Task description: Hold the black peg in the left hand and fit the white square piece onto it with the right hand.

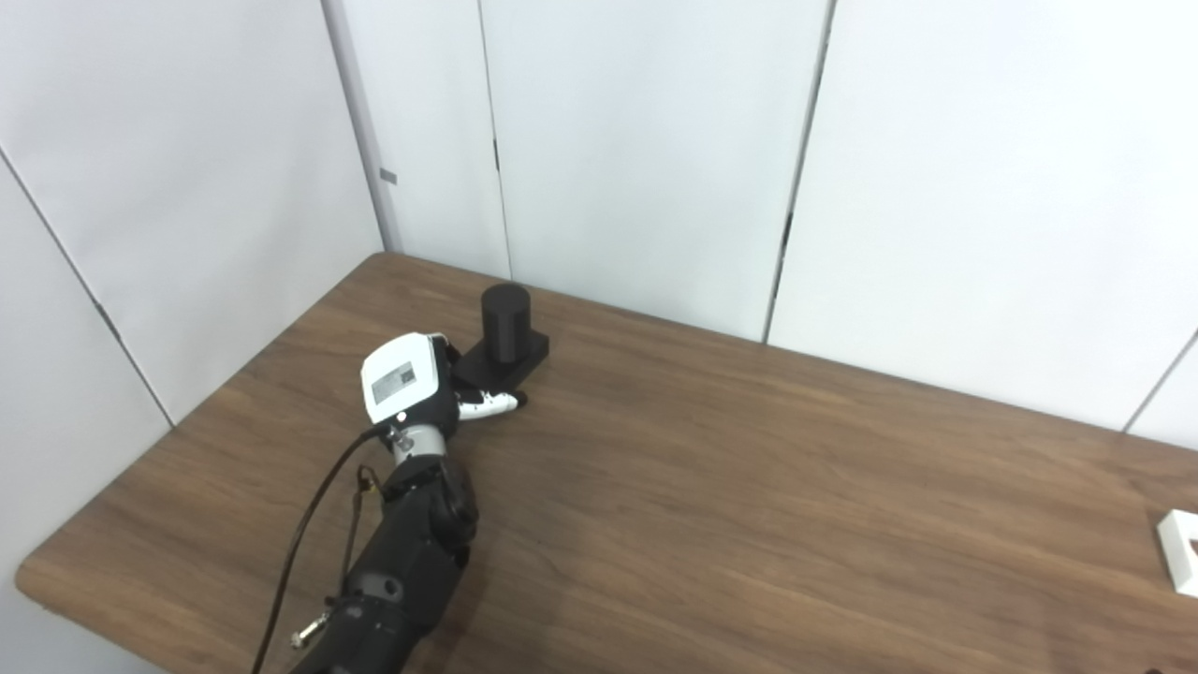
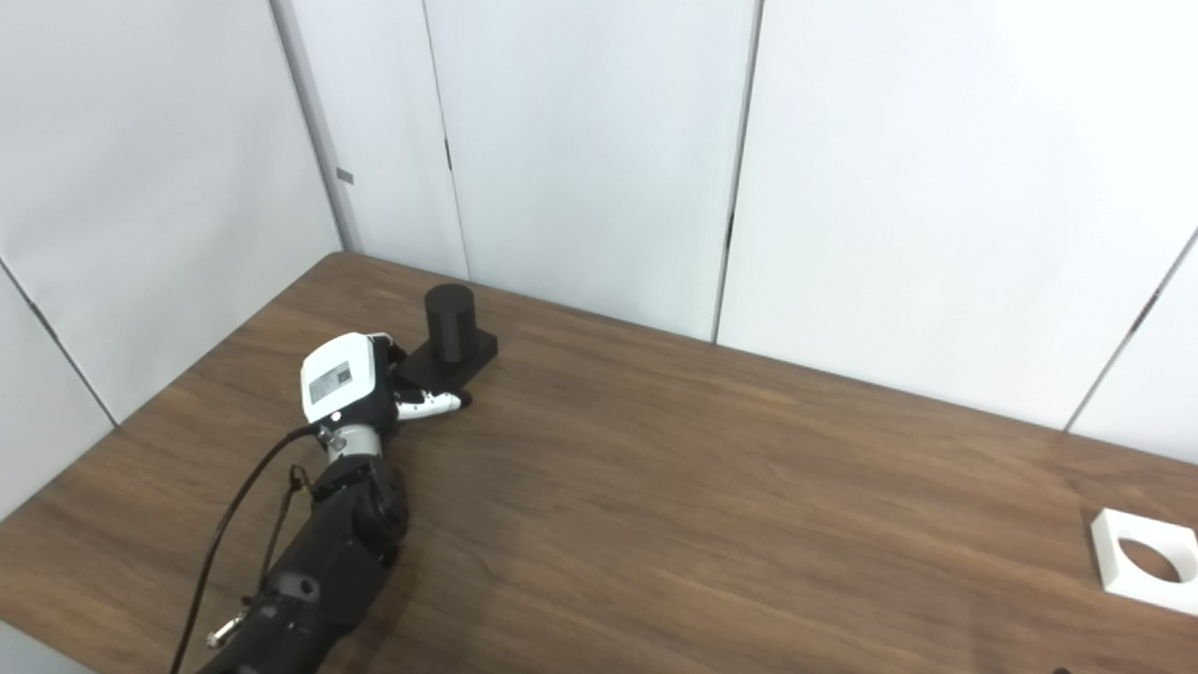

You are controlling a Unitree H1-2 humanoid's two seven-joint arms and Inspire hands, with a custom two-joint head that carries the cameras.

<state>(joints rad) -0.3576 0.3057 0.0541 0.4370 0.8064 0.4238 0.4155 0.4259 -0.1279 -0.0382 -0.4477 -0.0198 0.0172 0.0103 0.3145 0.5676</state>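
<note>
At the bench's [image 1: 655, 524] far-left corner | black peg [image 1: 505, 323] upright on its base, just beyond left hand [image 1: 412, 384] | fingers [image 1: 487, 404] at base, grip cannot be told | white square piece [image 2: 1146, 562] well apart, far right | right hand unseen

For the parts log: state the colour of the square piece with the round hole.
White. The square piece shows best in the right eye view.

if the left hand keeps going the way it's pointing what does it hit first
Most likely the black peg, at its square base: the left hand points straight at it and may already touch it, though contact is hard to judge.
</note>
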